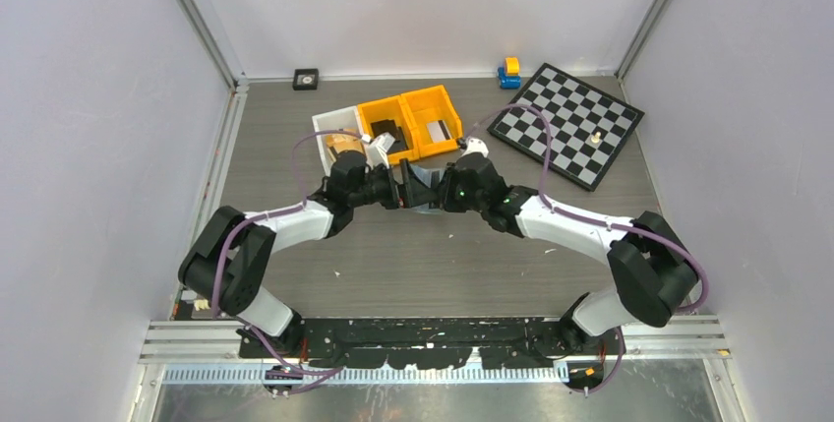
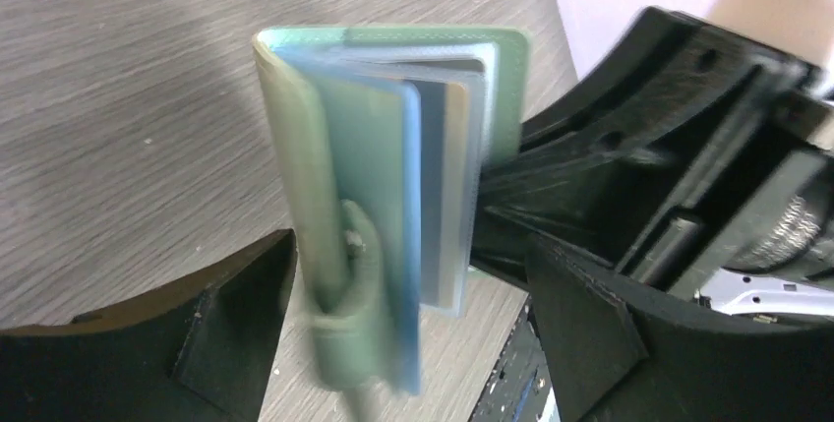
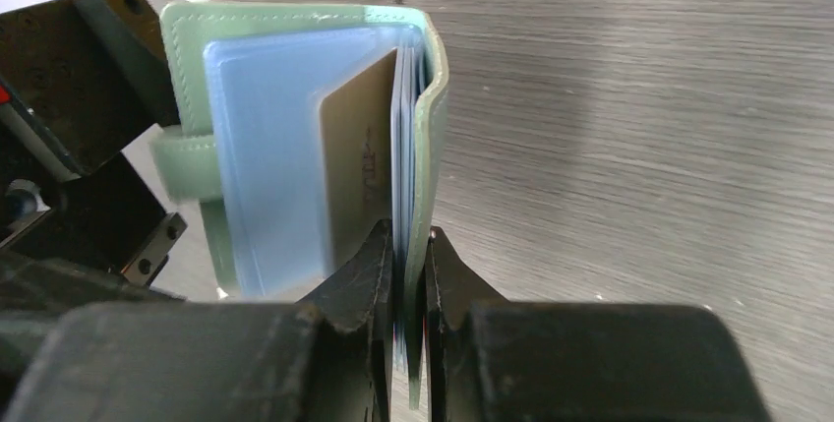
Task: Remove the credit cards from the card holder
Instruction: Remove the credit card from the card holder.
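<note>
The pale sage-green card holder (image 3: 295, 24) is held upright above the table, open, with light-blue clear sleeves fanned out. A beige card (image 3: 356, 171) sits in one sleeve. My right gripper (image 3: 410, 245) is shut on the holder's right cover and several sleeves. In the left wrist view the holder (image 2: 393, 147) stands between my left gripper's fingers (image 2: 246, 304). The left gripper (image 2: 410, 248) is open wide and touches nothing. The holder's front flap and strap look blurred. In the top view both grippers, left (image 1: 393, 189) and right (image 1: 440, 191), meet at the holder (image 1: 418, 191) at mid-table.
Two orange bins (image 1: 408, 122) and a white bin (image 1: 332, 127) stand just behind the grippers. A black-and-white checkerboard (image 1: 567, 124) lies at the back right with a small piece on it. A blue-and-yellow toy (image 1: 508, 72) and a small black square (image 1: 306, 78) sit by the back wall.
</note>
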